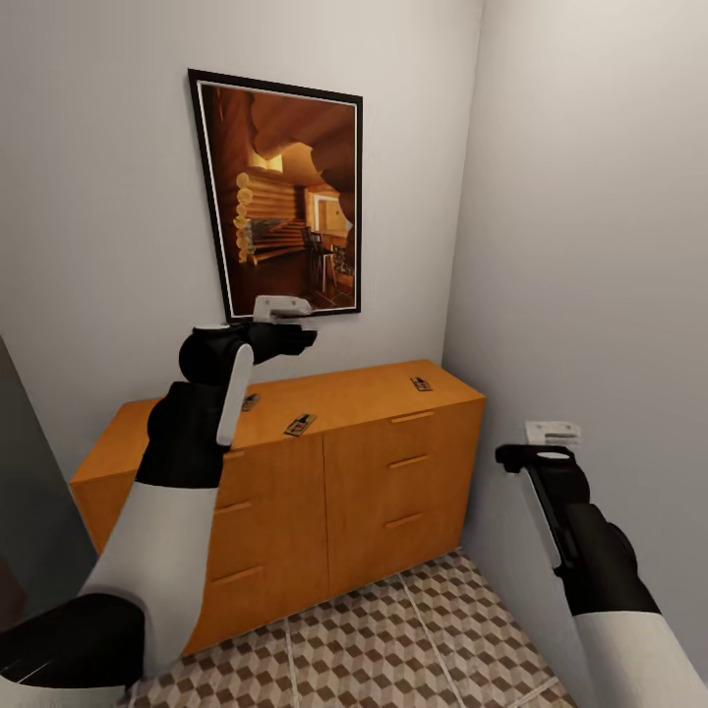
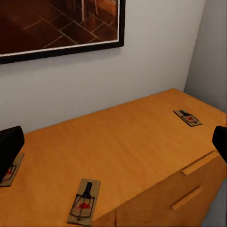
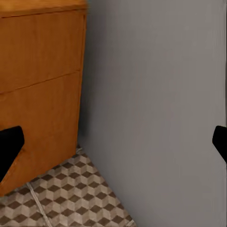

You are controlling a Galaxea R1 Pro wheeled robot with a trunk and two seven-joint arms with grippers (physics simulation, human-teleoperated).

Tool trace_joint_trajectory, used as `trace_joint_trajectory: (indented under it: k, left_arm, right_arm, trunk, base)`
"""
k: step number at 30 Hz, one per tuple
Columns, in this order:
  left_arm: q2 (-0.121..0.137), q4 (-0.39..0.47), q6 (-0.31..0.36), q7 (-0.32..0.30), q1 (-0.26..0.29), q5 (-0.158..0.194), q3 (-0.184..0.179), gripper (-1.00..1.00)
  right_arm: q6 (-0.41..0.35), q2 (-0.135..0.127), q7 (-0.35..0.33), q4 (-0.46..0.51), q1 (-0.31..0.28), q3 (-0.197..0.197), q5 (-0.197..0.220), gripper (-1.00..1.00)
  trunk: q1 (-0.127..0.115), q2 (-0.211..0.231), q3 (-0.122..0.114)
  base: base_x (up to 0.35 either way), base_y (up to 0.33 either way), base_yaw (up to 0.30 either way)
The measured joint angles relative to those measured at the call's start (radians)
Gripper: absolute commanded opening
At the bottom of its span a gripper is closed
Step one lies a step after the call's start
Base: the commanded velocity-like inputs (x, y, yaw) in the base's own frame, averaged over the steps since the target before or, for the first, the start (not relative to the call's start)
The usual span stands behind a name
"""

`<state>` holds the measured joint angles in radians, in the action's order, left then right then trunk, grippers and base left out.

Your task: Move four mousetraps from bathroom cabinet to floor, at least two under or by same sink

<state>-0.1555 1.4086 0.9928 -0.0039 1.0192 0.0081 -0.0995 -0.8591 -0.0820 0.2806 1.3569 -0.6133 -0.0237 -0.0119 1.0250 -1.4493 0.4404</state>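
- Left gripper (image 1: 295, 324) raised over the cabinet (image 1: 374, 472), jaws apart, empty.
- Three mousetraps on the cabinet top: one by the left arm (image 1: 251, 401), one near the front edge (image 1: 300, 425), one far right (image 1: 421, 383).
- Right gripper (image 1: 551, 442) low beside the wall, jaws apart, above the floor (image 1: 393, 639).

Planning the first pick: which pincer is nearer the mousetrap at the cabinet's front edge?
Left. The left pincer hovers above the mousetrap; the right pincer hangs past the cabinet's end.
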Motion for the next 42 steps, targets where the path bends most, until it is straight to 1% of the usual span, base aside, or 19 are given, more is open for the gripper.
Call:
trace_joint_trajectory:
  k: [1, 5, 8, 9, 10, 12, 18, 19, 21, 23, 25, 26, 31, 33, 42]
  left_arm:
    - [0.0, 0.0, 0.0, 0.0, 0.0, 0.001, 0.0, 1.0]
    - [0.01, -0.075, 0.031, -0.003, 0.004, -0.001, 0.025, 1.0]
    - [0.017, -0.135, 0.041, -0.004, 0.006, -0.005, 0.033, 1.0]
    - [0.017, -0.135, 0.041, -0.004, 0.006, -0.004, 0.033, 1.0]
    - [0.019, -0.152, 0.043, -0.004, 0.006, -0.006, 0.035, 1.0]
    - [0.025, -0.178, 0.046, -0.004, 0.007, -0.007, 0.037, 1.0]
    - [0.056, -0.212, 0.05, -0.007, 0.007, 0.0, 0.041, 1.0]
    - [0.056, -0.212, 0.05, -0.007, 0.008, 0.001, 0.041, 1.0]
    - [0.065, -0.217, 0.05, -0.008, 0.008, 0.001, 0.041, 1.0]
    - [0.071, -0.221, 0.05, -0.009, 0.008, 0.003, 0.041, 1.0]
    - [0.075, -0.223, 0.05, -0.009, 0.008, 0.004, 0.039, 1.0]
    - [0.075, -0.223, 0.05, -0.009, 0.008, 0.004, 0.039, 1.0]
    - [0.077, -0.228, 0.05, -0.011, 0.008, 0.005, 0.035, 1.0]
    - [0.077, -0.23, 0.05, -0.011, 0.008, 0.005, 0.034, 1.0]
    - [0.074, -0.229, 0.05, -0.012, 0.008, 0.0, 0.034, 1.0]
  right_arm:
    - [0.0, 0.0, 0.0, 0.0, -0.001, 0.0, 0.0, 1.0]
    - [-0.029, 0.016, 0.002, -0.045, -0.122, 0.002, 0.001, 1.0]
    - [-0.054, 0.041, 0.004, -0.102, -0.224, 0.004, 0.0, 1.0]
    - [-0.063, 0.052, 0.005, -0.126, -0.259, 0.004, 0.0, 1.0]
    - [-0.064, 0.052, 0.005, -0.126, -0.261, 0.004, 0.0, 1.0]
    - [-0.083, 0.072, 0.007, -0.176, -0.33, 0.004, 0.0, 1.0]
    - [-0.153, 0.125, 0.008, -0.326, -0.529, 0.007, 0.0, 1.0]
    - [-0.153, 0.126, 0.008, -0.326, -0.53, 0.007, -0.001, 1.0]
    - [-0.182, 0.142, 0.006, -0.366, -0.582, 0.008, 0.001, 1.0]
    - [-0.184, 0.159, 0.004, -0.401, -0.623, 0.009, 0.001, 1.0]
    - [-0.184, 0.175, 0.004, -0.428, -0.651, 0.009, -0.001, 1.0]
    - [-0.184, 0.175, 0.004, -0.428, -0.652, 0.009, -0.002, 1.0]
    - [-0.184, 0.205, 0.003, -0.46, -0.684, 0.01, -0.003, 1.0]
    - [-0.184, 0.21, 0.003, -0.465, -0.69, 0.011, -0.004, 1.0]
    - [-0.184, 0.218, 0.003, -0.473, -0.698, 0.012, -0.005, 1.0]
  trunk:
    - [0.0, 0.0, 0.0]
    - [0.0, 0.0, 0.0]
    - [0.0, 0.0, 0.0]
    - [0.0, 0.0, 0.0]
    - [0.0, 0.0, 0.0]
    - [0.0, 0.0, 0.0]
    - [0.0, 0.0, 0.0]
    - [0.0, 0.0, 0.0]
    - [0.0, 0.0, 0.0]
    - [0.0, 0.0, 0.0]
    - [0.0, 0.0, 0.0]
    - [0.0, 0.0, 0.0]
    - [0.0, 0.0, 0.0]
    - [0.0, 0.0, 0.0]
    - [0.0, 0.0, 0.0]
  base:
    - [0.0, 0.0, 0.0]
    - [0.0, 0.0, 0.0]
    - [0.0, 0.0, 0.0]
    - [0.0, 0.0, 0.0]
    - [0.0, 0.0, 0.0]
    - [0.0, 0.0, 0.0]
    - [0.0, 0.0, 0.0]
    - [0.0, 0.0, 0.0]
    - [0.0, 0.0, 0.0]
    - [0.0, 0.0, 0.0]
    - [0.0, 0.0, 0.0]
    - [0.0, 0.0, 0.0]
    - [0.0, 0.0, 0.0]
    - [0.0, 0.0, 0.0]
    - [0.0, 0.0, 0.0]
